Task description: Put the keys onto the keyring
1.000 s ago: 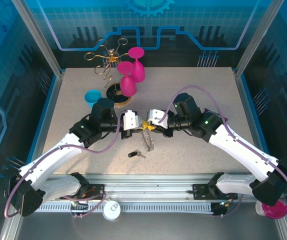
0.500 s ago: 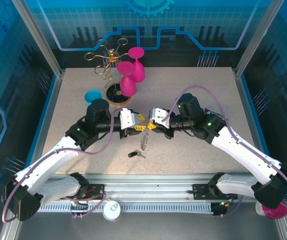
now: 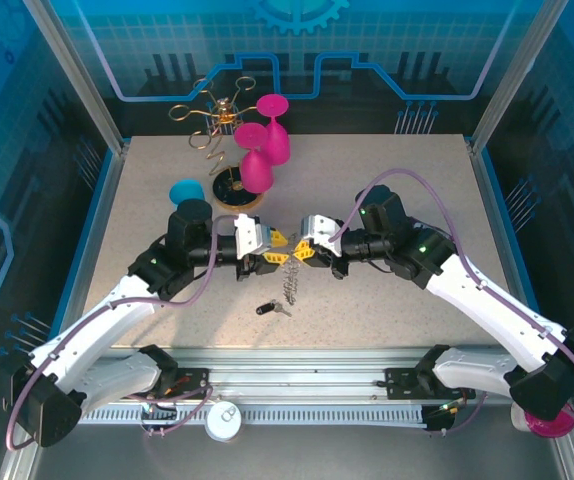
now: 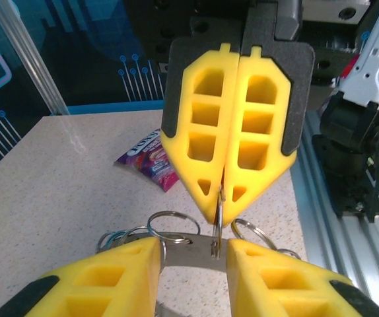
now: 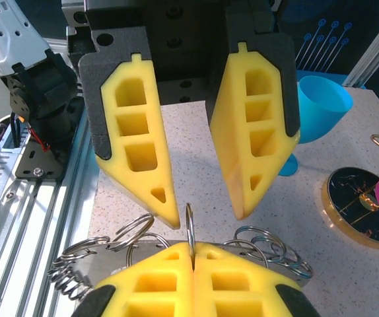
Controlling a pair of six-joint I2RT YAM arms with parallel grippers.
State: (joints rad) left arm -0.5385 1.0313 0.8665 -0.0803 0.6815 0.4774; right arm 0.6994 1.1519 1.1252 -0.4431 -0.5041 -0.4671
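The keyring point(image 3: 289, 277), a flat metal band fringed with silvery split rings, hangs between my two grippers above the table's middle. My right gripper point(image 5: 191, 247) is shut on one upright split ring point(image 5: 189, 224) of the keyring point(image 4: 183, 254). My left gripper point(image 4: 193, 264) is open, its yellow fingers point(image 5: 146, 158) straddling that ring and the band without pinching them. In the top view the left gripper point(image 3: 275, 249) and right gripper point(image 3: 304, 252) meet tip to tip. The keys point(image 3: 273, 309), with a black head and short silvery blades, lie on the table just in front.
Two pink goblets point(image 3: 259, 160) hang on a gold wire rack point(image 3: 209, 112) with a round black base point(image 3: 235, 192) at the back left. A blue cup point(image 3: 185, 191) stands beside it. A candy packet point(image 4: 151, 158) lies beyond the grippers.
Both grippers have shifted slightly toward the far side and risen, carrying the keyring higher off the table. The keys have stayed where they were.
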